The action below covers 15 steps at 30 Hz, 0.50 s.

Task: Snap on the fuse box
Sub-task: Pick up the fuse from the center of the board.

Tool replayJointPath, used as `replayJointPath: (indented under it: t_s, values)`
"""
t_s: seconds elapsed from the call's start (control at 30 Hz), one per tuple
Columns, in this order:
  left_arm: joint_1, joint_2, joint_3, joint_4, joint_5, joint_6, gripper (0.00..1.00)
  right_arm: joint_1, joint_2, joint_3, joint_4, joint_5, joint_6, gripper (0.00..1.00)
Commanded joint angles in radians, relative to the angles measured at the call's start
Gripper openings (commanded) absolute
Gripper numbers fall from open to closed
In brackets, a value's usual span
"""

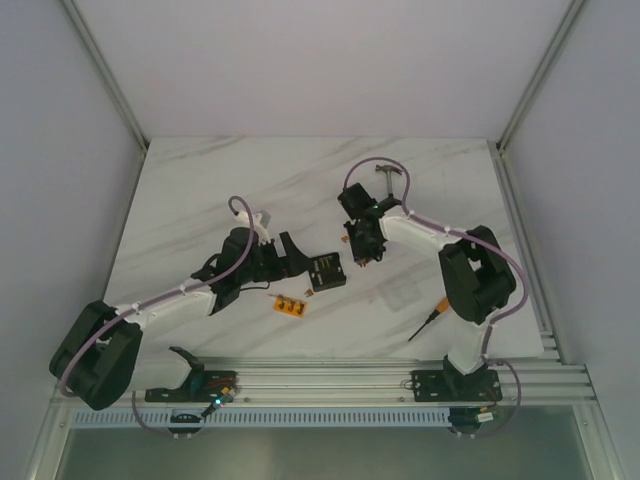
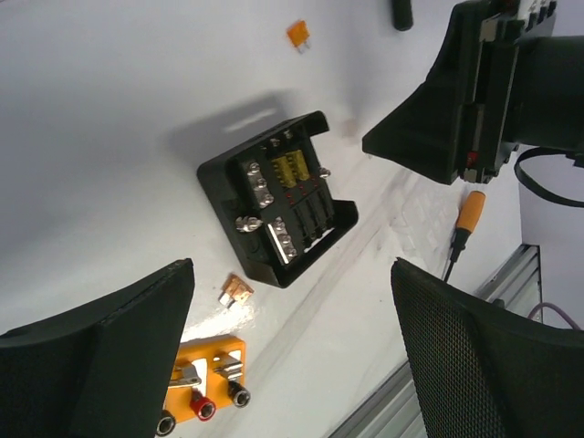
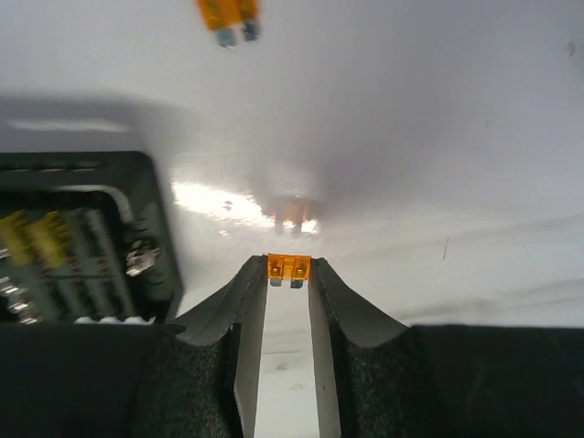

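Marble surface point(image 1: 300, 180): right gripper point(image 3: 288, 265) pinches an orange fuse point(image 3: 288, 269), left gripper point(image 2: 292, 266) gapes empty. That tip-only pinch could drop it beside the fuse box point(image 2: 278, 196).

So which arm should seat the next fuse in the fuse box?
Right. The right gripper pinches an orange fuse between its fingertips, with the fuse box just beside it. The left gripper hovers open near the box, holding nothing.

black square fuse box point(image 2: 278, 196), uncovered, lying flat, slots upward
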<state>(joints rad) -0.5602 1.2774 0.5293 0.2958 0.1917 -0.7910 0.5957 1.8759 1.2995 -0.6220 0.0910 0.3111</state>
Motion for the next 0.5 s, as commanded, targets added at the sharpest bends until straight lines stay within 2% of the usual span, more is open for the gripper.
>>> replayJointPath:
  t_s: [0.0,0.17,0.3,0.47]
  values:
    - [-0.033,-0.024,0.009,0.08,-0.043,0.001,0.97,0.03,-0.11,-0.008,0.047,0.006,0.05,0.18]
    - [-0.081,-0.028,-0.028,0.226,-0.111,-0.026,0.92,0.055,-0.221,-0.039,0.123,-0.02,0.12,0.18]
    - [-0.161,-0.044,-0.042,0.299,-0.224,0.002,0.86,0.082,-0.303,-0.075,0.188,-0.031,0.176,0.18]
    - [-0.245,-0.054,-0.044,0.365,-0.354,0.062,0.72,0.114,-0.387,-0.122,0.259,-0.05,0.231,0.18]
